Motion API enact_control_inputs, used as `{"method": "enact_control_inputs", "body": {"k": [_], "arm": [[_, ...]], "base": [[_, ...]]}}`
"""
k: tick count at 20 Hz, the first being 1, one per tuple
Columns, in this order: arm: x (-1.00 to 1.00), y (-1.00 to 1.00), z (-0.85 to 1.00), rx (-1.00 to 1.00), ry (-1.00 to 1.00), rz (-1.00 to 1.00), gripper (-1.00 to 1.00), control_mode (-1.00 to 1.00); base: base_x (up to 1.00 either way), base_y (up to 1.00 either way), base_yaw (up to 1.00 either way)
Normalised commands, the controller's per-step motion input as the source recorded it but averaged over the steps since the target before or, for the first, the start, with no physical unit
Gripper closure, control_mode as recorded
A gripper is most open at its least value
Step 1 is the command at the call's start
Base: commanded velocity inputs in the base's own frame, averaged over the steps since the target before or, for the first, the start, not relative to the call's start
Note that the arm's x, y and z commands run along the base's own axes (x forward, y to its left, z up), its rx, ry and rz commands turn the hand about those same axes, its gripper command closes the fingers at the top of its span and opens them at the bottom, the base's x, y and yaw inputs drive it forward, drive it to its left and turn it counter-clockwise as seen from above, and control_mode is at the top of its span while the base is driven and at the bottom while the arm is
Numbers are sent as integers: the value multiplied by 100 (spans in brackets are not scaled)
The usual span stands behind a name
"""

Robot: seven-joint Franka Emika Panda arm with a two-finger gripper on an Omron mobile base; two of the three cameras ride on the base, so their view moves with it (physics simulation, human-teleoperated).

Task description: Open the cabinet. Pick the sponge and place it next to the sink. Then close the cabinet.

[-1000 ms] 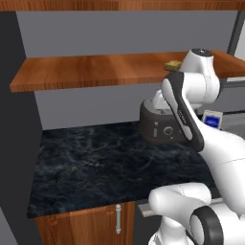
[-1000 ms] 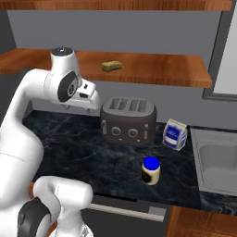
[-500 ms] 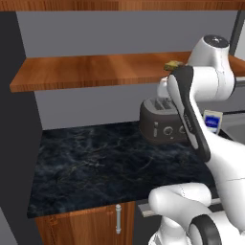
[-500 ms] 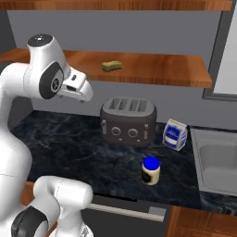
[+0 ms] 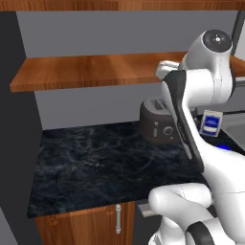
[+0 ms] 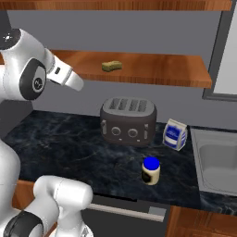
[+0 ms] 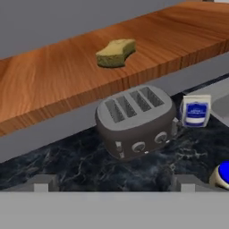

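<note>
Gripper (image 7: 112, 184) open, off sponge (image 7: 116, 52) (mid-shelf (image 7: 53, 85), clear around).

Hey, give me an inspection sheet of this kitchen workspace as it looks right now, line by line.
Surface: dark marbled counter, wooden cabinet fronts below.
Job's things: sponge lies on the wooden shelf, untouched; sink at the counter's right end.
Clutter: grey four-slot toaster under the shelf; blue-and-white carton beside it, toward the sink; blue-lidded jar nearer the counter's front edge.
Grippers: gripper raised above the counter, aimed toward the shelf, jaws open, holding nothing.
Cables: nothing seen.
Surroundings: grey back wall, dark panel at left.
</note>
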Motion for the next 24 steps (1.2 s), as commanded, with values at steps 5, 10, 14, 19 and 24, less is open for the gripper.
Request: {"method": "enact_control_inputs", "body": {"k": [5,10,14,19,24], "arm": [[0,3,57,0,-6,-10,-100,-100],[0,-1,47,0,8,0,-100,-100],[14,-3,38,0,4,2,-100,-100],[41,-10,-1,0,1,8,-100,-100],[39,-9,-39,0,0,5,-100,-100]], "base": [[0,0,0],[0,0,0],[0,0,0],[0,0,0],[0,0,0]]}}
